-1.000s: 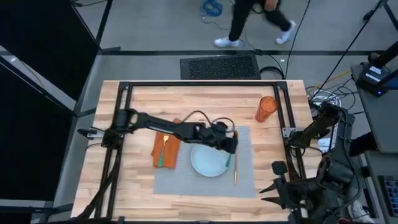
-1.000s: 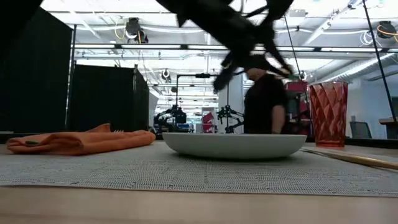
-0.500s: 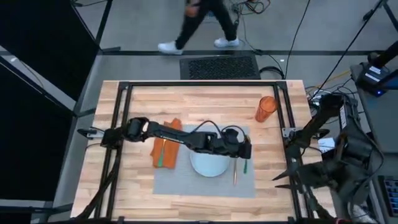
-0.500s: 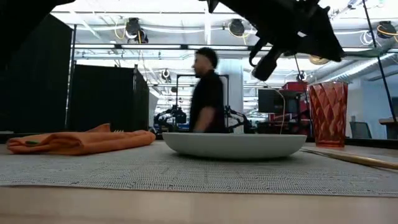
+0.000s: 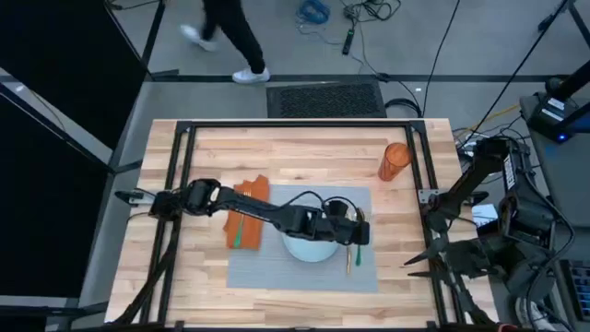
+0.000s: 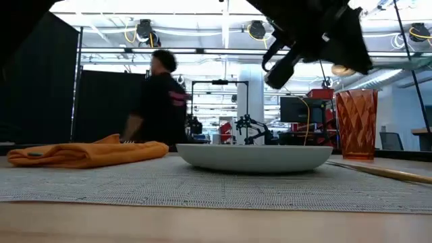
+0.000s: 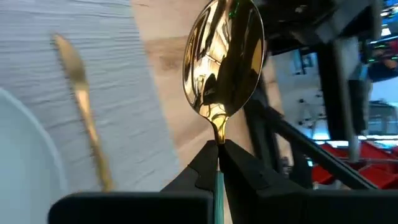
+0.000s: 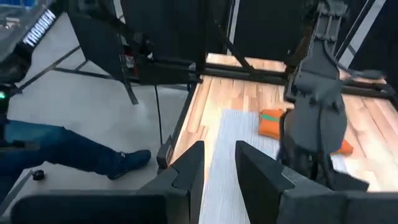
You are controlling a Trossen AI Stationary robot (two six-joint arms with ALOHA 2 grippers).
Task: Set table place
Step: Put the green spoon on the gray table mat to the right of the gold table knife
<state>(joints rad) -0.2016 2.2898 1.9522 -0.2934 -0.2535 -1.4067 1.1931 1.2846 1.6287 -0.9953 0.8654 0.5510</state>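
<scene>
The grey placemat (image 5: 277, 267) lies on the wooden table (image 5: 295, 148), with a pale round plate (image 5: 304, 247) on it. A gold knife (image 7: 81, 99) lies on the mat to the right of the plate. My left gripper (image 5: 357, 236) hovers over the plate's right rim, shut on a gold spoon (image 7: 224, 59) with a teal handle. My right gripper (image 8: 217, 165) stands open over the table's right part. An orange napkin (image 5: 247, 214) with a green-handled fork (image 5: 237, 235) on it lies partly on the mat's left edge. My left gripper pinches the spoon's thin neck (image 7: 217, 132) between its two fingertips, where the gold meets the teal handle. The bowl sticks out past the fingertips, and the handle runs back between the fingers. The spoon is lifted clear, above the mat right of the plate.
An orange ribbed glass (image 5: 395, 161) stands at the table's far right, off the mat. A black frame (image 5: 295, 124) rings the tabletop. A person (image 6: 158, 101) walks behind the far edge. Bare mat shows to the right of the knife (image 5: 369, 267).
My left gripper has carried the spoon from over the plate's far side toward the table's right and near edges, and now hangs over the plate's right rim beside the knife. It has stayed shut on the spoon. The person has walked across to the left.
</scene>
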